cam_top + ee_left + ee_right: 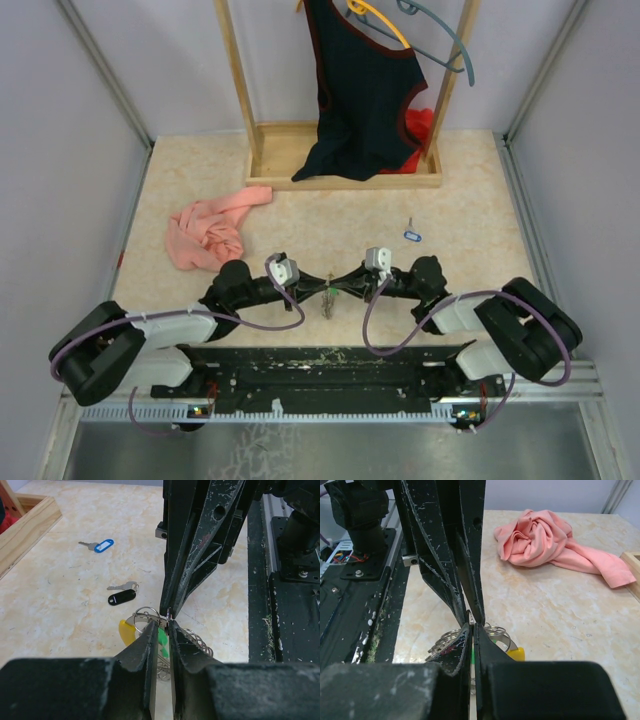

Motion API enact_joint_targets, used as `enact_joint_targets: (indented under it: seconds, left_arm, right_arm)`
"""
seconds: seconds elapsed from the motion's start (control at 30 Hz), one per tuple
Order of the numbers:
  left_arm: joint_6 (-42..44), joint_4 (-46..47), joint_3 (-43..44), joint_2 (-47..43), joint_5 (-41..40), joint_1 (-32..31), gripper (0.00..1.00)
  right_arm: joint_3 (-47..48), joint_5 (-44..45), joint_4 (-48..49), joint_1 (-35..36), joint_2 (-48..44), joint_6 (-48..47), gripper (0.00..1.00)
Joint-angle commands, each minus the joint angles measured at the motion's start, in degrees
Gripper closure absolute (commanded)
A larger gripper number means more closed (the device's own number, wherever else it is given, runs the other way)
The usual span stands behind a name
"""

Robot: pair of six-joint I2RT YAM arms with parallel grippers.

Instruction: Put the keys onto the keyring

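Beige table (55,605) lies under me; my left gripper (161,625) and right gripper (167,611) meet tip to tip, both pairs of fingers pinching the keyring (144,613); black key (121,598) and blue key (102,545) lie loose beyond.

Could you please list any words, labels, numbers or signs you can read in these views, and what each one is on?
No text can be read anywhere.
The blue key tag and the black key tag are too small to show any writing.
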Motion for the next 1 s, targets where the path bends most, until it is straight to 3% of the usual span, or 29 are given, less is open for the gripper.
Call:
enact_joint_targets:
  seconds: [0.0, 0.4, 0.53, 0.7, 0.77, 0.83, 0.97]
  left_arm:
    - [-0.4, 3.0, 0.5, 0.6, 0.7, 0.2, 0.82]
    - [-0.5, 3.1, 0.2, 1.8, 2.3, 0.2, 0.86]
    - [-0.4, 3.1, 0.5, 1.7, 2.7, 0.2, 0.99]
    - [0.8, 0.6, 1.2, 1.0, 2.8, 0.2, 0.99]
    - [2.2, -2.9, 1.9, -0.3, 1.7, 0.2, 0.99]
    - [3.9, -7.1, 2.8, -1.9, 0.7, 0.2, 0.99]
    - [6.4, -13.6, 4.6, -4.4, -1.1, 0.3, 0.99]
  right_arm:
    - [0.5, -0.2, -1.0, 0.9, -1.7, -1.9, 1.0]
    - [0.5, 0.5, -0.2, 0.9, -2.4, -0.4, 1.0]
    - [0.3, 0.5, -0.1, 0.9, -2.5, -0.2, 1.0]
    - [-0.1, 2.2, -1.9, 0.9, -3.8, 0.5, 1.0]
    - [0.1, 4.2, -5.3, 0.9, -5.7, 1.3, 1.0]
    - [1.0, 6.3, -12.0, 0.9, -8.8, 1.5, 0.91]
    - [6.7, 14.6, -35.1, 0.9, -16.4, 0.8, 0.74]
